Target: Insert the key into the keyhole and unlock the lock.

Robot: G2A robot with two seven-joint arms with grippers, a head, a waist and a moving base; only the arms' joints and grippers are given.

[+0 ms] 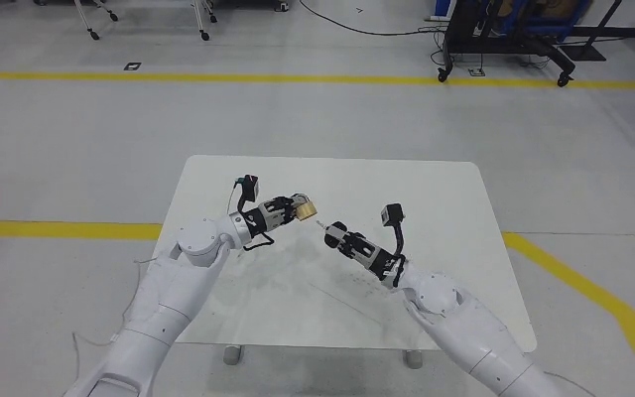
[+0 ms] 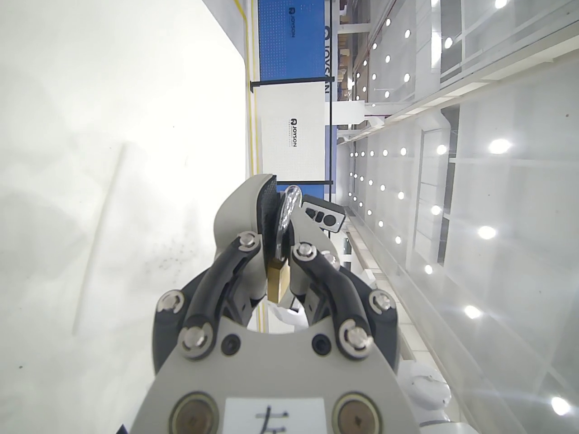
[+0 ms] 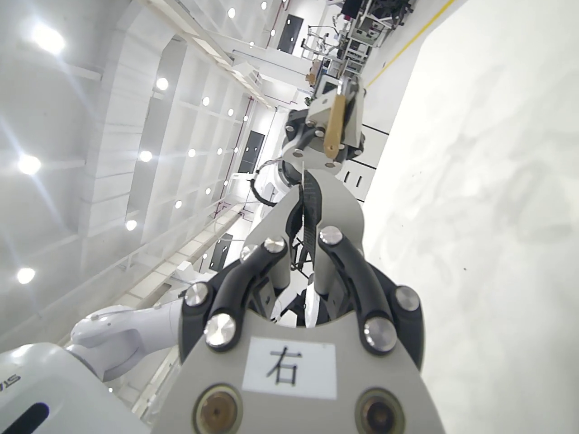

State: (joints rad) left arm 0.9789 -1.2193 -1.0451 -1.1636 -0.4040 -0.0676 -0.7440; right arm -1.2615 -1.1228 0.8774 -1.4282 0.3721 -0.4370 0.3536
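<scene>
A white table (image 1: pixel 437 189) stands on a pale grey floor (image 1: pixel 298 119). Beyond the table's far edge a yellow floor line (image 1: pixel 198 76) runs straight across. A second yellow line (image 1: pixel 69 229) passes level with the table's middle, on both sides. Past the table's far right corner stands a black wheeled frame (image 1: pixel 454 35) — and high above, round ceiling lights (image 2: pixel 499 145) shine in rows.

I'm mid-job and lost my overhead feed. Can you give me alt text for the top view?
Over a white table, the left end effector grips a brass padlock. The right end effector points a small key at the padlock from close by. This view shows that the key tip has not yet entered the keyhole.
</scene>
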